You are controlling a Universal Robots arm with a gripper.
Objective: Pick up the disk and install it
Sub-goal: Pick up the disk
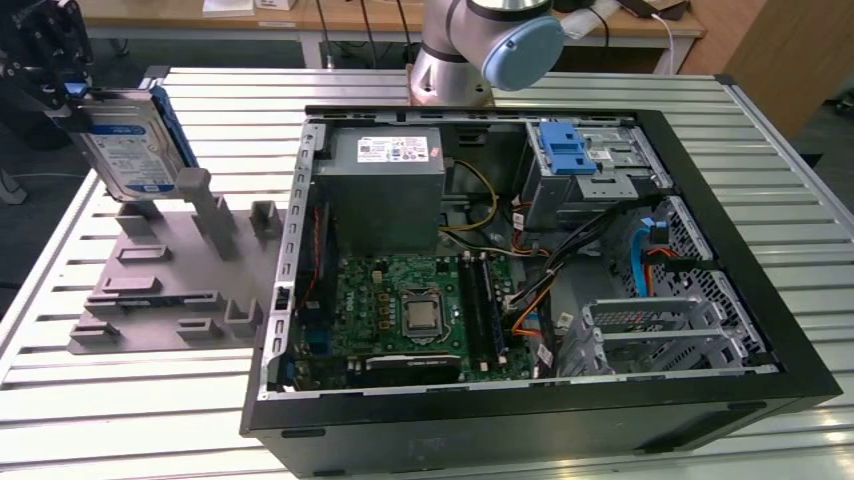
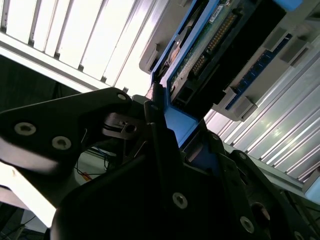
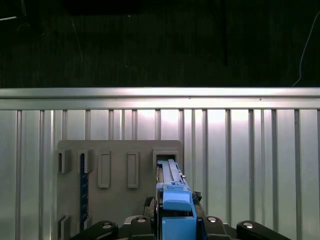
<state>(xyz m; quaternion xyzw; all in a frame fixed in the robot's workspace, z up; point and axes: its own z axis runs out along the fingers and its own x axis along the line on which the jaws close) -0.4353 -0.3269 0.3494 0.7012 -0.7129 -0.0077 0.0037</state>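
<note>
gripper point(image 1: 70, 95) at the exterior view's far left, fingers point(image 2: 159, 131) clamped on the top edge of the disk point(image 1: 127, 150); disk hangs label-out, slightly tilted, lower edge level with the upright posts of the grey holder fixture point(image 1: 160, 275); can't tell whether it touches them; fixture lies on the slatted aluminium bench point(image 1: 134, 400), just beside the open computer case point(image 1: 747, 300); exterior view alone gives the case interior: grey power supply point(image 1: 387, 190), drive cage point(image 1: 594, 175) with blue latch, green motherboard point(image 1: 414, 310); disk well apart from the cage; second wrist view adds the disk's circuit-board side and a black finger pressed against its blue frame point(image 2: 177, 125); first wrist view looks along the disk edge-on, its far end over a slot at one corner of the fixture
</note>
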